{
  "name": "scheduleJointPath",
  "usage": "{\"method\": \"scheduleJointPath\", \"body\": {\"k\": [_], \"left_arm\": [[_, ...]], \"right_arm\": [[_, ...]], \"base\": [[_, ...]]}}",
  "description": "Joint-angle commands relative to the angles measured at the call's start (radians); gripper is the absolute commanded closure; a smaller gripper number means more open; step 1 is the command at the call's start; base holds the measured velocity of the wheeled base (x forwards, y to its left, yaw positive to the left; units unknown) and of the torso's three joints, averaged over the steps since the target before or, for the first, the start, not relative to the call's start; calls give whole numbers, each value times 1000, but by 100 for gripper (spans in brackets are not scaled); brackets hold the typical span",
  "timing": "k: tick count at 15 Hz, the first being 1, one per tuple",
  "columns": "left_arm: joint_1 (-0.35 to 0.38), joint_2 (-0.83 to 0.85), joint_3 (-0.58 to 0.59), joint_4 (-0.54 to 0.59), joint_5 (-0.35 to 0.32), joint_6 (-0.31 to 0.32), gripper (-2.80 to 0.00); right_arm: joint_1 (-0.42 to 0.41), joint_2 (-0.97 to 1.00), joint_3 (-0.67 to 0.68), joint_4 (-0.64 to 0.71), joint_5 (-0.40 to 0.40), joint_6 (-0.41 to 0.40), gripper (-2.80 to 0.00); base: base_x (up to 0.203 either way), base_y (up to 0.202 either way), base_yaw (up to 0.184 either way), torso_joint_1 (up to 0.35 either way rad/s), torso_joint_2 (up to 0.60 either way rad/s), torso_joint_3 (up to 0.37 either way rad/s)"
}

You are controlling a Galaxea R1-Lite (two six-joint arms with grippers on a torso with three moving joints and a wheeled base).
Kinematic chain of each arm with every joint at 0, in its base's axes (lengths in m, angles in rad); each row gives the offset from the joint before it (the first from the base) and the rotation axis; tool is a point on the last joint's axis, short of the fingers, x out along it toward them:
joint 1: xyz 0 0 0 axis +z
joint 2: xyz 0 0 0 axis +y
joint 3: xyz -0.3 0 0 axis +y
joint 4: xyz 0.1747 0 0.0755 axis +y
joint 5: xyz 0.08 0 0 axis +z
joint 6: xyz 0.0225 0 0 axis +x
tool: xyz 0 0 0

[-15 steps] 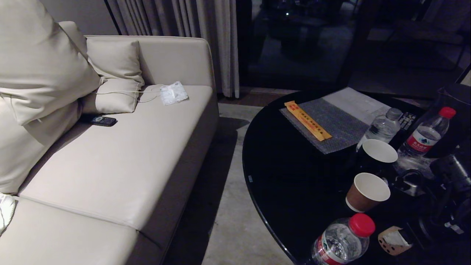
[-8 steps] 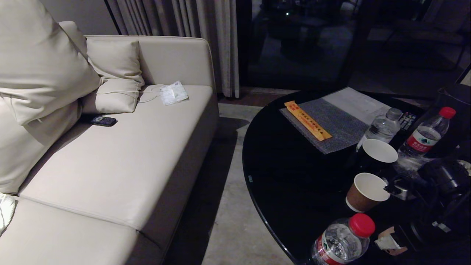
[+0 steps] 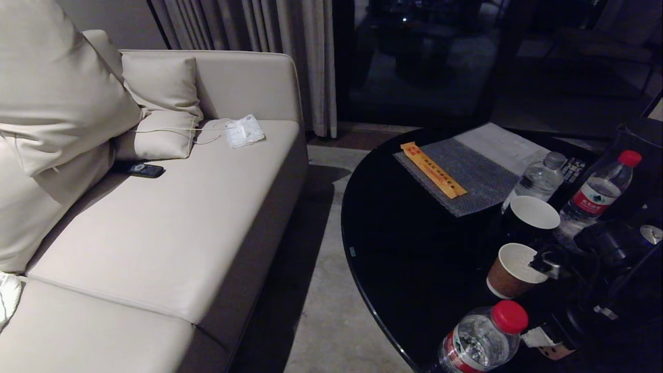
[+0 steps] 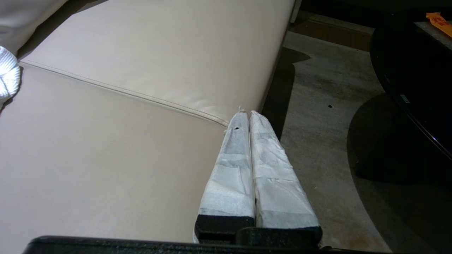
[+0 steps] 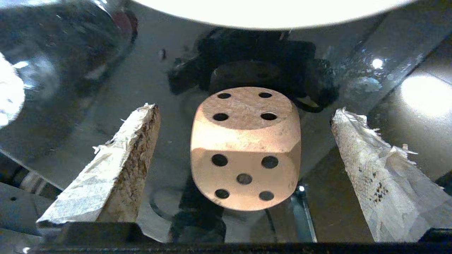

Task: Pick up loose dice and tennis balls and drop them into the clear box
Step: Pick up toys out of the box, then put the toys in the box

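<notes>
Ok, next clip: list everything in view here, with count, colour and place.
Die: one, beige, on table between open jaws.
Table: one, black, round, right.
Paper cups: two, brown and dark, on table.
Water bottles: three, two red-capped, on table.
Grey mat: one, with orange strip, far side of table.
Sofa: one, beige, left.
Cushions: beige, on sofa.
Remote: one, dark, on sofa.
Right gripper: over die.
Left gripper: shut, beside sofa.

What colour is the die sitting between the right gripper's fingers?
Beige with dark pips, the die shows best in the right wrist view.
</notes>
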Motion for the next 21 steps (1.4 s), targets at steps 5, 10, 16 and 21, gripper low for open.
{"method": "scheduleJointPath", "body": {"k": [5, 10, 16, 21], "left_arm": [[0, 2, 2, 0, 1, -1, 0], [0, 2, 2, 0, 1, -1, 0], [0, 2, 2, 0, 1, -1, 0], [0, 2, 2, 0, 1, -1, 0]], "right_arm": [[-46, 15, 1, 7, -13, -60, 0], [-46, -3, -1, 1, -70, -77, 0], [-64, -229, 31, 8, -65, -63, 0], [-66, -509, 69, 21, -61, 112, 0]], "base": [[0, 0, 0, 0, 0, 0], [0, 0, 0, 0, 0, 0], [0, 0, 0, 0, 0, 0], [0, 0, 0, 0, 0, 0]]}}
